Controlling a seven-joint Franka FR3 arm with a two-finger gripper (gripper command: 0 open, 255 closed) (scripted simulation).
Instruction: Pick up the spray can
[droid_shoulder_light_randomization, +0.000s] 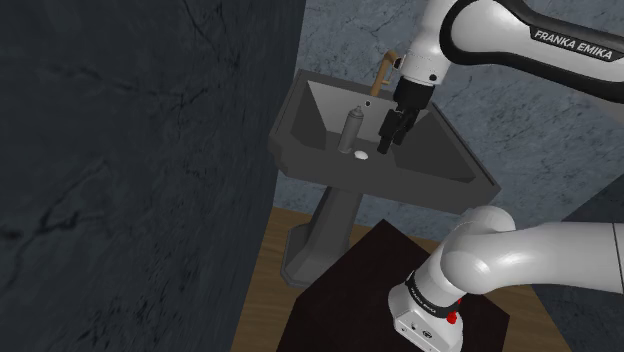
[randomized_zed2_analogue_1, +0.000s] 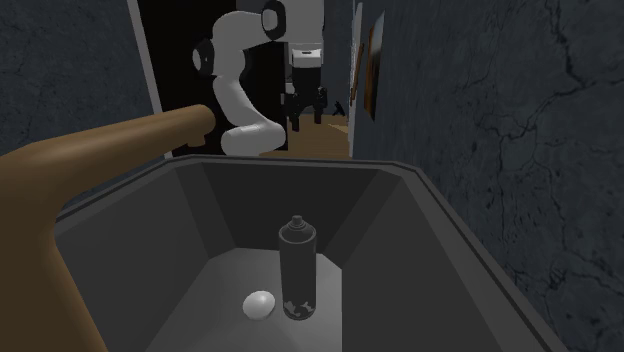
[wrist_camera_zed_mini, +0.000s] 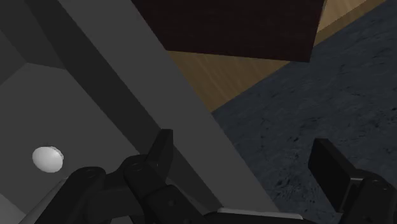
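The gripper (droid_shoulder_light_randomization: 392, 133) hangs above the sink's outer edge, its fingers (wrist_camera_zed_mini: 162, 150) spread apart with nothing between them. In the wrist view one finger is over the sink's flat rim and the other is past its outer edge. The can (droid_shoulder_light_randomization: 352, 127) stands upright on the basin floor, to the shoulder view's left of the gripper, near it but apart, with open air above it inside the sloping walls. The sink is dark grey on a pedestal, set against dark marbled walls (droid_shoulder_light_randomization: 120, 150) over a wood floor (droid_shoulder_light_randomization: 272, 250), with the stand (droid_shoulder_light_randomization: 370, 275) close by. A brown tap (droid_shoulder_light_randomization: 382, 68) rises at the back rim. Just beside the can lies a white oval lump (randomized_zed2_analogue_1: 259, 305).
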